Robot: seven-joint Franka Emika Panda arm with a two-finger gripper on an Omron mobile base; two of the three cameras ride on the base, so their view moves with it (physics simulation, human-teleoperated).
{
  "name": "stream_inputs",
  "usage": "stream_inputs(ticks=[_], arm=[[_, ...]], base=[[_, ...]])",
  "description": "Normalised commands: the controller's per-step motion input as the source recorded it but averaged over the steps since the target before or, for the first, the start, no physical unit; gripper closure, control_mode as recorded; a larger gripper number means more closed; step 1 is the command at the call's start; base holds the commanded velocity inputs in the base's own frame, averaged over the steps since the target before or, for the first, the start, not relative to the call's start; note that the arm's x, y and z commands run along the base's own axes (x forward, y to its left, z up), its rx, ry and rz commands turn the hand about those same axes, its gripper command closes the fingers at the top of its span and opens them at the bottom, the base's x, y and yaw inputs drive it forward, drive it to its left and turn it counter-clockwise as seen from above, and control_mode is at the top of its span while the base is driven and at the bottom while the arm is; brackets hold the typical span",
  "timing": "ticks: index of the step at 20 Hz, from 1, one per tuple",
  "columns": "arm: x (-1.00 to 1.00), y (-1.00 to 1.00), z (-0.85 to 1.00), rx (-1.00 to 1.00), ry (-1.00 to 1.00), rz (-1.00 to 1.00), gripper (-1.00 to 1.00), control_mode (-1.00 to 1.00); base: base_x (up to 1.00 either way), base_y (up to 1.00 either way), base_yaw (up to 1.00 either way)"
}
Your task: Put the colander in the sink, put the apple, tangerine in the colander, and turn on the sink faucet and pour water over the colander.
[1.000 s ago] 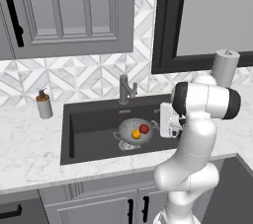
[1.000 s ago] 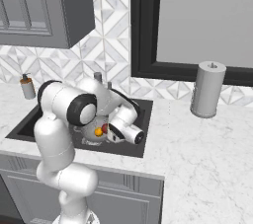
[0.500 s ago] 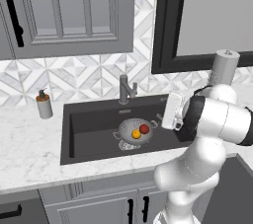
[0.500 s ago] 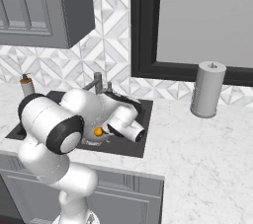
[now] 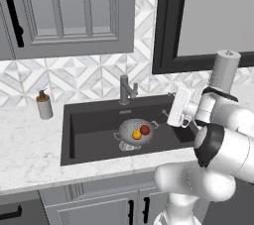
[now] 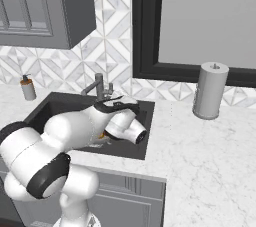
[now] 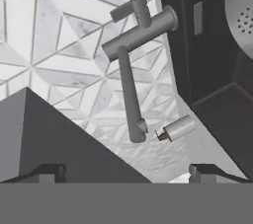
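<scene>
Sitting in the sink [image 5: 79, 135], the colander [image 5: 135, 133] holds the apple [image 5: 145, 129] and tangerine [image 5: 136, 134] (left base view); the hand view shows the sink faucet [image 7: 133, 50] rolled sideways, spout running from post towards the basin. Gripper [image 7: 126, 171] fingers are spread wide, empty
</scene>
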Motion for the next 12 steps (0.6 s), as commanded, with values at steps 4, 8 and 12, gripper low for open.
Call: stream_inputs(ticks=[4,8,12], arm=[[-0.24,0.0,0.38,0.06,0.18,-0.12,-1.0,-1.0],[-0.05,0.0,0.49,0.16,0.25,-0.14,-1.0,-1.0],[0.0,0.0,0.25,0.18,0.27,-0.09,-1.0,-1.0]], base=[[0.0,0.0,0.0],[0.0,0.0,0.0],[0.0,0.0,0.0]])
